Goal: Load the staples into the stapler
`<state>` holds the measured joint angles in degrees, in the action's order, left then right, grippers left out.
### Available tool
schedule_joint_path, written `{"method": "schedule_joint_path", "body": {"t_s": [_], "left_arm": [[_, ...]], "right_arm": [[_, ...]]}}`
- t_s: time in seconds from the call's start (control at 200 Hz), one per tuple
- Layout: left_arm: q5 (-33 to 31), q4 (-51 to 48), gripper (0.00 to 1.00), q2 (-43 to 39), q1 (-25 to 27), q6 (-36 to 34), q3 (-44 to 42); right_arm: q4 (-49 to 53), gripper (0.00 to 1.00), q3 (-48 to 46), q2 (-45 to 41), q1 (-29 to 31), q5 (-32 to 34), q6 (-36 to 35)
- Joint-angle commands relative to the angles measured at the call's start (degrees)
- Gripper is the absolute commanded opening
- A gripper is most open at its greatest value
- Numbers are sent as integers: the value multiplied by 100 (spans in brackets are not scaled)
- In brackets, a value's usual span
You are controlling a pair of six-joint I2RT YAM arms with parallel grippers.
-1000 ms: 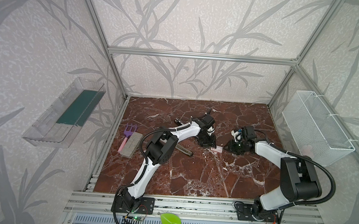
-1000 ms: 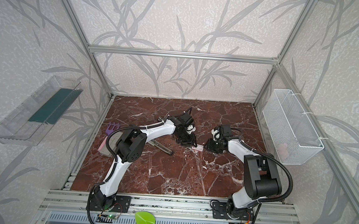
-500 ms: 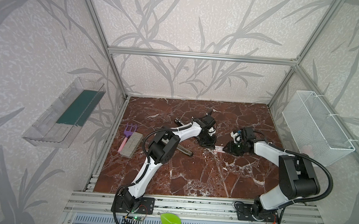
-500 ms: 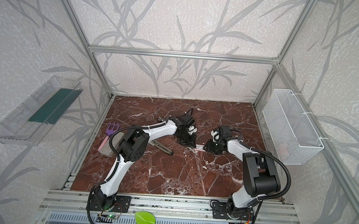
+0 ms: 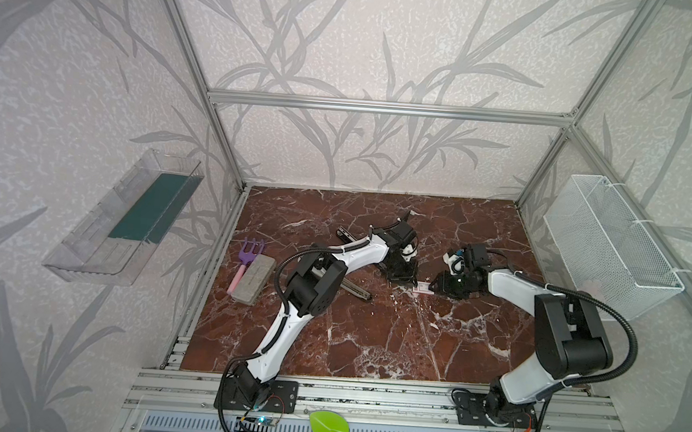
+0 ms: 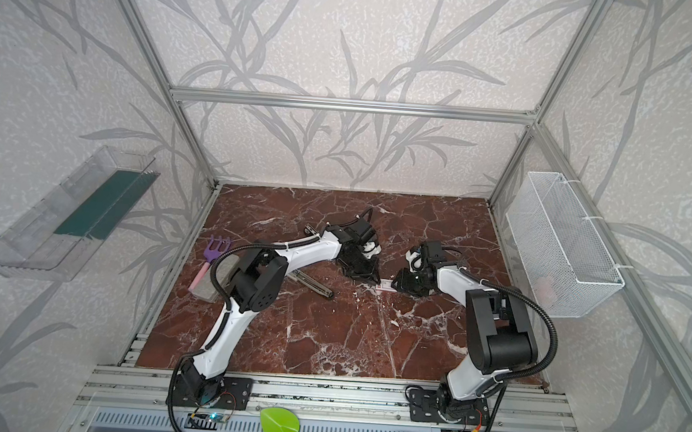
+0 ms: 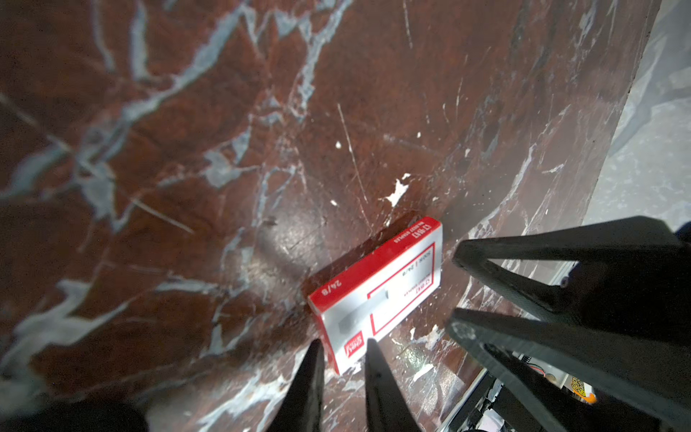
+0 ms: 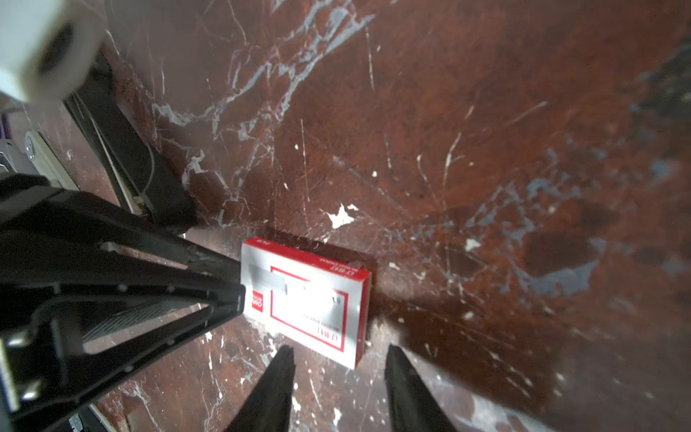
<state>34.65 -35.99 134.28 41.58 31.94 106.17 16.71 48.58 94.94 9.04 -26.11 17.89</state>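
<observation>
Staples box [image 7: 377,284] flat on the marble tabletop [image 5: 368,343], left fingers [image 7: 312,374] narrowly parted, tips against one short end of the box, right fingers [image 8: 278,381] moderately apart just beside its opposite corner, not touching.

Small flat white cardboard box with red print [image 7: 377,291]: smooth, lightly glossy, glaring under light. Red-brown marble-patterned tabletop [image 7: 224,112]: polished and shiny, finely scratched, chipped white in spots. White wire-mesh basket [image 5: 609,248]: thin painted metal, matt. Clear plastic wall tray [image 5: 96,249]: glossy, see-through. Silver aluminium frame bars [image 5: 385,108]: brushed, dull sheen. Pale leaf-print wallpaper [image 5: 390,41]: rough, pebbly, matt.
</observation>
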Motion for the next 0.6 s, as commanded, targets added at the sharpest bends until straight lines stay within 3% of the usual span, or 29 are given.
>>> {"method": "schedule_joint_path", "body": {"t_s": [0.0, 0.595], "left_arm": [[106, 30, 22, 175, 26, 15, 184], [438, 678, 7, -67, 26, 162, -125]], "right_arm": [[-169, 39, 104, 207, 0, -248, 78], [-247, 36, -4, 254, 159, -558, 118]]}}
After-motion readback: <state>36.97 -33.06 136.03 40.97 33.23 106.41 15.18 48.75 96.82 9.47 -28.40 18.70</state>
